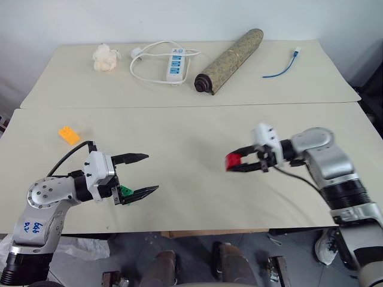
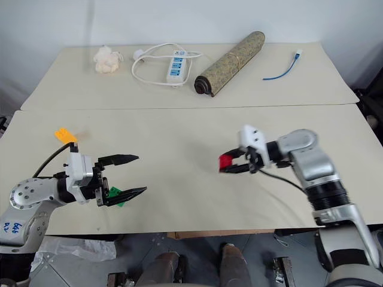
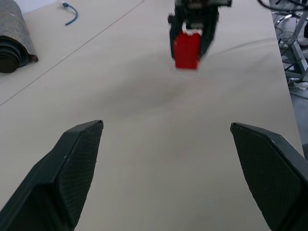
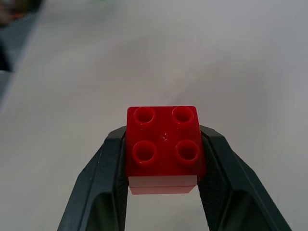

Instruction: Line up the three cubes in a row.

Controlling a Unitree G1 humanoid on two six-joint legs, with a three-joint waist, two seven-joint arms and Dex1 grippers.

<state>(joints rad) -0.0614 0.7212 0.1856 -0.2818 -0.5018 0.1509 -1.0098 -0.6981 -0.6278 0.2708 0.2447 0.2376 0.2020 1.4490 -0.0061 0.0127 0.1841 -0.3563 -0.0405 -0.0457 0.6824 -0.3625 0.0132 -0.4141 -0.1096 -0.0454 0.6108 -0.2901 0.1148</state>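
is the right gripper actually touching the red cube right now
Touching. In the right wrist view the right gripper has both black fingers pressed flat against opposite sides of the red cube, with no gap on either side.

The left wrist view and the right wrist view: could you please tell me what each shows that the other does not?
Left wrist alone: the open left gripper, the rolled mat, the blue cable and the right gripper from the front. Right wrist alone: the four studs of the red cube, close up. Both: the red cube clamped in the right gripper, above the table.
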